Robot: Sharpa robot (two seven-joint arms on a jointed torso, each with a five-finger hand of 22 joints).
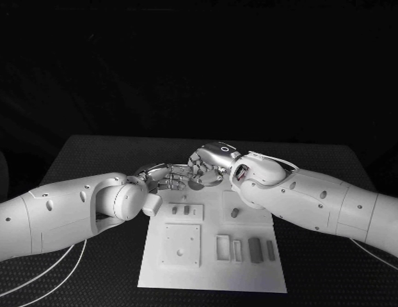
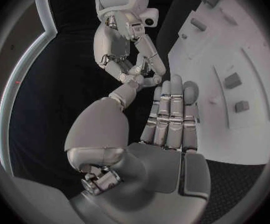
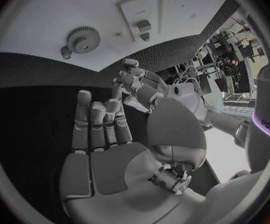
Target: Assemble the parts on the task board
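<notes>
My left robot hand [image 1: 165, 177] and right robot hand [image 1: 208, 167] close together, empty, beyond flat white task board [image 1: 254, 275]; small round toothed gear [image 3: 82, 38] nearest right.

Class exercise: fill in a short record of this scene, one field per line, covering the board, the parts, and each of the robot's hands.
Task board: white plate in the middle of the black table
Parts: small grey pieces on the board; a gear also lies on it
Left hand: above the board's far edge, fingers straight, holding nothing
Right hand: close to the left hand, fingers extended, holding nothing
</notes>
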